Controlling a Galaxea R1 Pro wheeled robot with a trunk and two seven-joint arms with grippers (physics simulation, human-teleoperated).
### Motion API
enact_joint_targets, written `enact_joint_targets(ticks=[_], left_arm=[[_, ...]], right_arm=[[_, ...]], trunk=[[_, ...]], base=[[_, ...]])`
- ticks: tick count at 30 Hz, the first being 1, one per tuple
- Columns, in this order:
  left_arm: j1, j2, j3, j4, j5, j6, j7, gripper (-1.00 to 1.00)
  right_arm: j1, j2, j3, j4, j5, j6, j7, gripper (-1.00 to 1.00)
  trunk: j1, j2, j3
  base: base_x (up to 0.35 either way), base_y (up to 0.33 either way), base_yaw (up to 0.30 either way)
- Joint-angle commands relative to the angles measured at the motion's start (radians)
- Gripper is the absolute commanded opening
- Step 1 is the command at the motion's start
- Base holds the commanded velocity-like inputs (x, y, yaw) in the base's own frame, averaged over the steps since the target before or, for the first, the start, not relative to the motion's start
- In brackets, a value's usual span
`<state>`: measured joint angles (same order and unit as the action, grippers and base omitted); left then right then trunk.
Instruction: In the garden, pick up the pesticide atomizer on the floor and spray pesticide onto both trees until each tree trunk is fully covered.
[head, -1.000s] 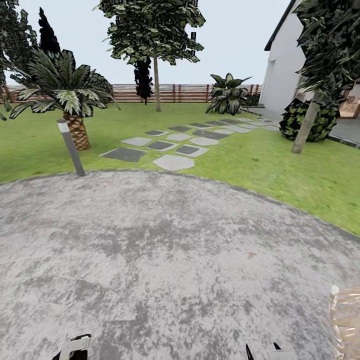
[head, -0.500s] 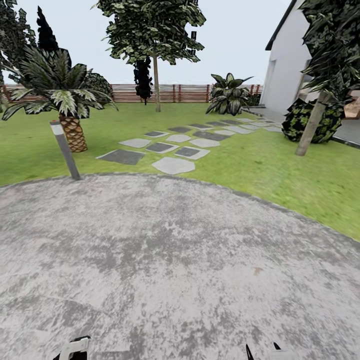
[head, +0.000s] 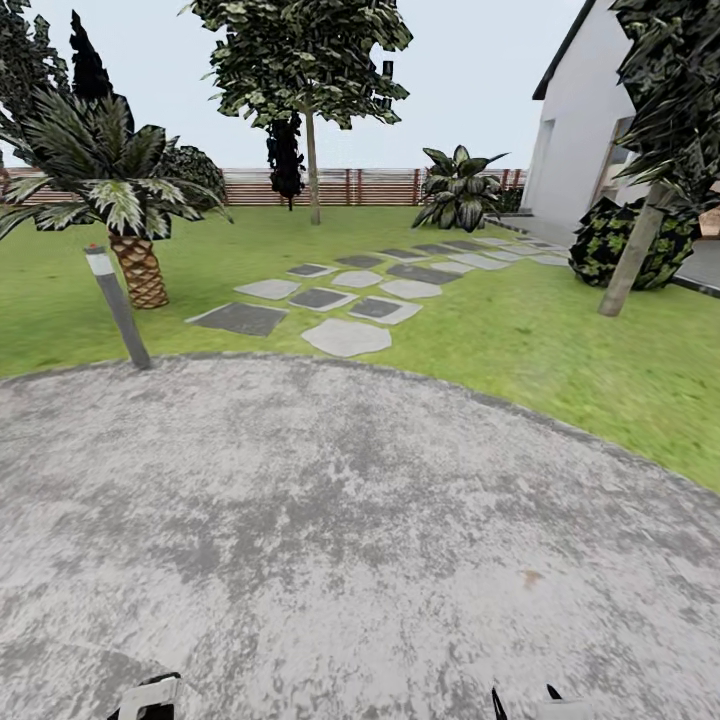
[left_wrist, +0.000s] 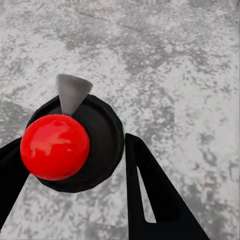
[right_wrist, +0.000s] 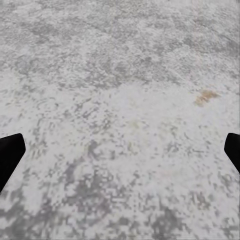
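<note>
View shifted, right tree (head: 628, 262) nearer, bollard (head: 117, 307) leftward

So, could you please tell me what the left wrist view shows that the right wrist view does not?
Left wrist view: the pesticide atomizer, black-bodied with a red ball top and a grey cone nozzle, sits between the black fingers of the left gripper, which appears closed on it.
Right wrist view: the right gripper is wide open with nothing between its fingers, and a small brownish stain marks the ground.
Both views: the same mottled grey paved ground lies beneath each gripper.
</note>
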<state>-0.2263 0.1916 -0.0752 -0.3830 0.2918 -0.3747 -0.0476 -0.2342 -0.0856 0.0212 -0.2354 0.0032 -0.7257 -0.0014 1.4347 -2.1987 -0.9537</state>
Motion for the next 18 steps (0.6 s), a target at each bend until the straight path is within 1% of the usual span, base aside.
enact_joint_targets(ticks=[1, 13, 14, 17, 18], left_arm=[[-0.001, 0.001, -0.008, 0.001, 0.01, -0.004, -0.001, -1.0], [-0.001, 0.001, -0.008, 0.002, 0.01, -0.006, -0.002, -1.0], [-0.001, 0.001, -0.008, 0.002, 0.01, -0.006, -0.002, -1.0], [-0.001, 0.001, -0.008, 0.001, 0.01, -0.006, -0.001, -1.0], [-0.001, 0.001, -0.008, 0.002, 0.01, -0.006, -0.001, -1.0]], right_arm=[[-0.001, 0.0, 0.002, 0.001, 0.0, -0.003, 0.0, 1.0], [-0.001, -0.004, 0.0, 0.002, -0.003, -0.007, -0.004, 1.0], [-0.001, -0.005, -0.001, 0.002, -0.004, -0.013, -0.004, 1.0], [0.0, -0.008, -0.001, 0.017, -0.006, -0.081, -0.005, 1.0], [0.0, -0.008, -0.001, 0.024, -0.006, -0.09, -0.005, 1.0]], trunk=[[0.0, 0.0, -0.001], [0.0, 0.0, -0.001], [0.0, 0.0, -0.001], [0.0, 0.0, -0.001], [0.0, 0.0, -0.001]], base=[[0.34, 0.0, 0.0], [0.34, 0.0, 0.0], [0.34, 0.0, 0.0], [0.34, 0.0, 0.0], [0.34, 0.0, 0.0]])
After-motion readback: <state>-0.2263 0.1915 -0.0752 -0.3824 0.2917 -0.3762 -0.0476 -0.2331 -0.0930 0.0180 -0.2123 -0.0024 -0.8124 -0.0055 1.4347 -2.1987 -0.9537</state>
